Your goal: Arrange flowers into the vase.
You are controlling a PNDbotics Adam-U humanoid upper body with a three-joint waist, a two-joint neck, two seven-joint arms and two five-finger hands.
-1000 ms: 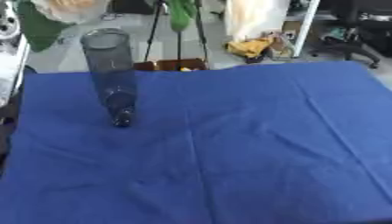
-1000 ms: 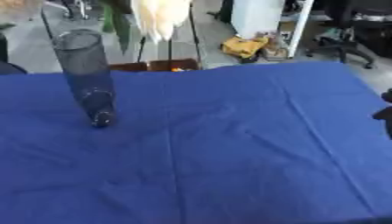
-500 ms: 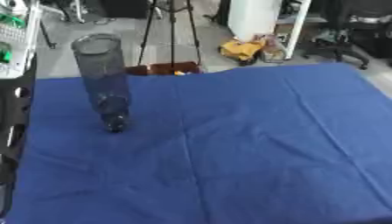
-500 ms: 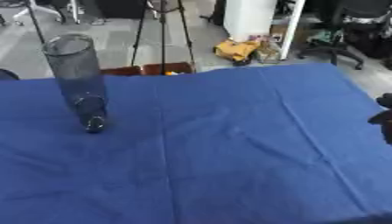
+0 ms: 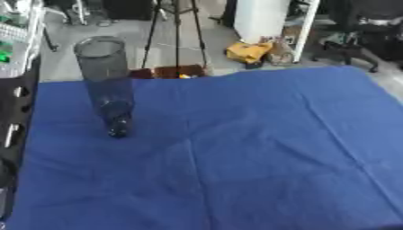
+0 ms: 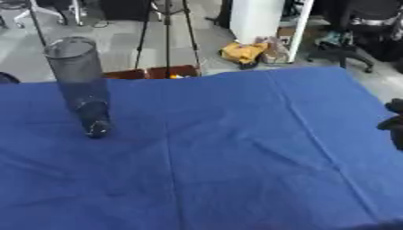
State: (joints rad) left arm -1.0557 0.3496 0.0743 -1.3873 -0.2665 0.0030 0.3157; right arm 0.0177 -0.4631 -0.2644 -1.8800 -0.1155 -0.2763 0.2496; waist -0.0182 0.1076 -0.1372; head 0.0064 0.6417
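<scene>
A tall, dark, see-through vase (image 5: 109, 85) stands upright on the left part of the blue cloth (image 5: 236, 148) that covers the table. Nothing shows inside it. No flowers appear in either view. Only a dark part of my right hand (image 6: 393, 123) shows, at the right edge of the right eye view above the cloth and far from the vase. My left hand is out of sight.
Behind the table's far edge stand a tripod (image 5: 176, 36), a white cabinet (image 5: 260, 18) and an office chair (image 6: 354, 40). A yellow bundle (image 5: 247, 51) lies on the floor. My left arm (image 5: 11, 117) runs along the left edge.
White flowers with green leaves that showed at the top one second ago are gone from view. The camera has shifted, so the vase sits slightly differently in the picture.
</scene>
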